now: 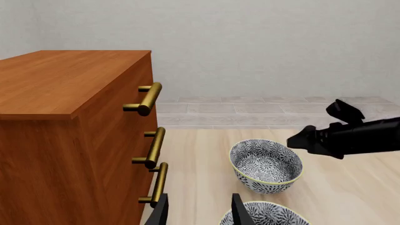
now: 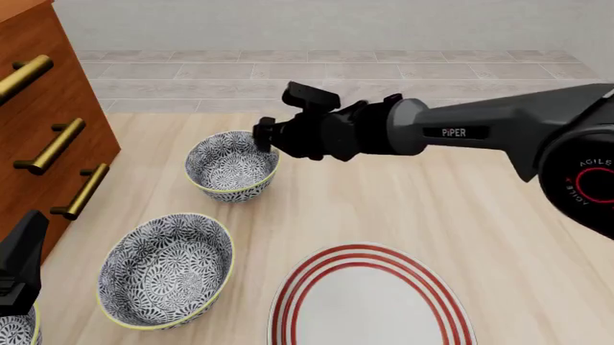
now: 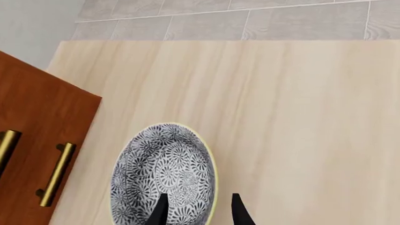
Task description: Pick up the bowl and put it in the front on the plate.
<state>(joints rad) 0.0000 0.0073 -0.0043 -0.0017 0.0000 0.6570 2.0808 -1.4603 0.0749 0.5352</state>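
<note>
- The right pincer (image 3: pixel 195 211) hangs over the far bowl (image 2: pixel 231 164), fingers parted astride its right-hand rim, not closed on it
- the bowl rests on the bench (image 2: pixel 432 208), beyond the plate (image 2: pixel 369 302)
- the left pincer (image 1: pixel 198 211) is open, beside the drawer cabinet (image 1: pixel 62 131); a second bowl (image 2: pixel 168 269) lies nearer.

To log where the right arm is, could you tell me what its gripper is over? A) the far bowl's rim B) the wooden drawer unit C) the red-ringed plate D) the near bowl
A: the right gripper straddles the right-hand rim of the far bowl, jaws open, away from the plate.
</note>
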